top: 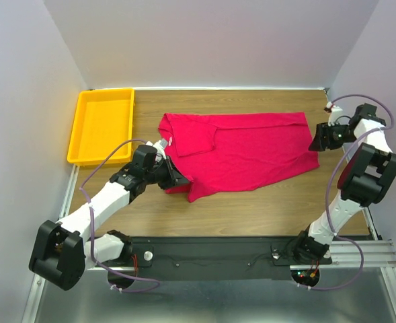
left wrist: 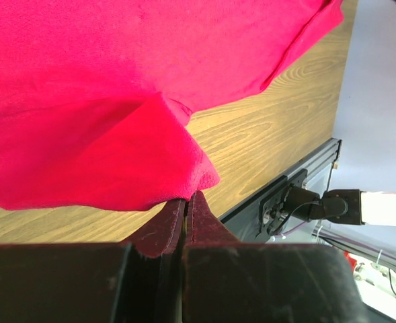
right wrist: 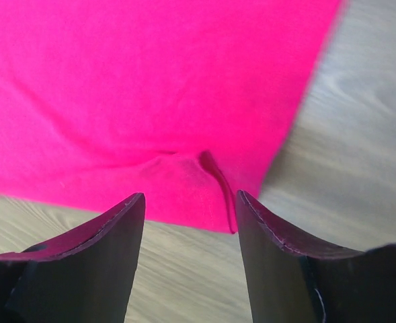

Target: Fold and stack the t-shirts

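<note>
1. The plain crimson-red cotton t-shirt (top: 251, 151) lay partly folded on the brown wooden table (top: 251, 208), near the yellow plastic tray (top: 102, 124).
2. The left gripper (left wrist: 189, 200) was clenched on its near-left edge, apparently to carry a fold.
3. The right gripper (right wrist: 191, 195) stood released above the near-right corner, grasping nothing.

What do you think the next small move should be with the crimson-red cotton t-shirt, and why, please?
Probably lower the right gripper and close it on the near-right corner of the crimson-red cotton t-shirt: the right gripper stands open above the hem, which lies loose on the wooden table.
</note>
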{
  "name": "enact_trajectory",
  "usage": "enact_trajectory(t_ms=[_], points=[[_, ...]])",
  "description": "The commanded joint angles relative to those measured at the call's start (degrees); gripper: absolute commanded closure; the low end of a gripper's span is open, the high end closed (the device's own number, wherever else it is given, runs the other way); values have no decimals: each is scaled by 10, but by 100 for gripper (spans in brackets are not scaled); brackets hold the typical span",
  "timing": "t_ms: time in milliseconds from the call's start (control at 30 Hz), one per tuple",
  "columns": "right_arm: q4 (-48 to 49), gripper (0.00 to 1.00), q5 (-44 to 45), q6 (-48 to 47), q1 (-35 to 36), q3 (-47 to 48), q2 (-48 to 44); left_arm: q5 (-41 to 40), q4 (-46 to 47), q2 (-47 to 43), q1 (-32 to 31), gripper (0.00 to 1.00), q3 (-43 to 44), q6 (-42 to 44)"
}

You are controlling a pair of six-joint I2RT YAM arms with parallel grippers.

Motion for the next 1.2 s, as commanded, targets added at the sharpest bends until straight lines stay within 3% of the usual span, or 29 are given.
enact_trajectory(t_ms=[0,333,800,1067,1167], points=[[-51,38,-8,-180,30,18,13,8,18,-3,4,100,-10,12],[-91,38,13,-235,45,89,94,7,21,-1,6,100,-27,7],[-110,44,6,-246,58,75,117,8,22,0,7,100,-30,8],[-116,66,6,-239,58,77,117,8,19,-4,7,100,-33,5],[-116,80,8,-242,58,71,109,7,17,-9,7,100,-33,5]])
